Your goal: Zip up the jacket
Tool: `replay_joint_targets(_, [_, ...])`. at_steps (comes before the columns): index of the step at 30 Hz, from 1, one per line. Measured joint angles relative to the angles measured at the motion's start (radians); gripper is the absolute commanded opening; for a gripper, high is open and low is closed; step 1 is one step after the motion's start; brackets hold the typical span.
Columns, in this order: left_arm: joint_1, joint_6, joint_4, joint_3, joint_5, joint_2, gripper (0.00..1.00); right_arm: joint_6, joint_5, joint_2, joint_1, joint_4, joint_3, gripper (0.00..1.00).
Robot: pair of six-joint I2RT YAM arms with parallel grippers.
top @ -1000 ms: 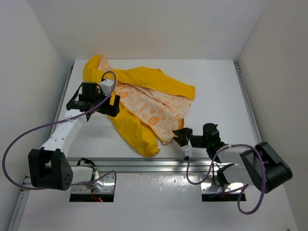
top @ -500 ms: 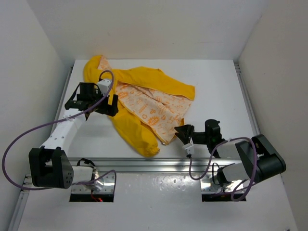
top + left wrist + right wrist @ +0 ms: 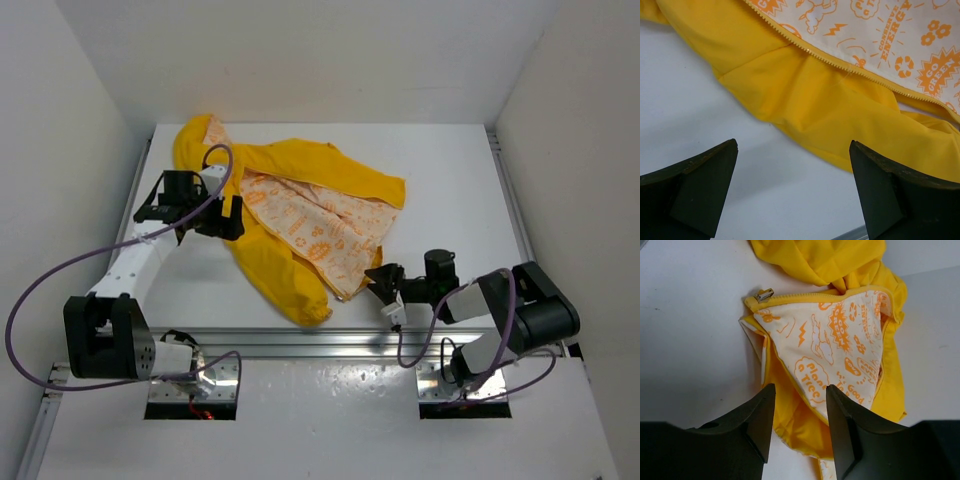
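The yellow jacket [image 3: 300, 200] lies open on the white table [image 3: 450, 180], its cream orange-printed lining [image 3: 310, 225] facing up. My left gripper [image 3: 230, 217] is open and empty at the jacket's left edge. In the left wrist view it [image 3: 792, 145] hovers over bare table just short of the yellow cloth [image 3: 830, 105] and a line of zipper teeth [image 3: 840, 65]. My right gripper [image 3: 383, 282] is open at the jacket's near hem corner. In the right wrist view it [image 3: 800, 387] has its jaws either side of the folded hem [image 3: 805, 415]. A metal zipper slider [image 3: 764, 294] lies at the corner beyond.
A yellow sleeve [image 3: 285, 275] stretches toward the aluminium rail [image 3: 320, 340] at the table's near edge. The hood [image 3: 195, 140] lies at the back left. White walls enclose the table on three sides.
The right arm has folded its elbow in toward the table while its gripper stays by the hem corner. The left gripper has drifted slightly back and left.
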Motion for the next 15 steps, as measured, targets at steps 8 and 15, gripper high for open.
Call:
replay_joint_targets(8, [0.024,-0.009,-0.001,0.002,0.017,0.018,1.00,0.036,0.039,0.116,0.047,0.182,0.008,0.46])
replay_joint_targets(15, [0.045,-0.010,-0.003,0.002,0.028,0.020,1.00,0.022,0.061,0.146,0.083,0.200,0.049,0.43])
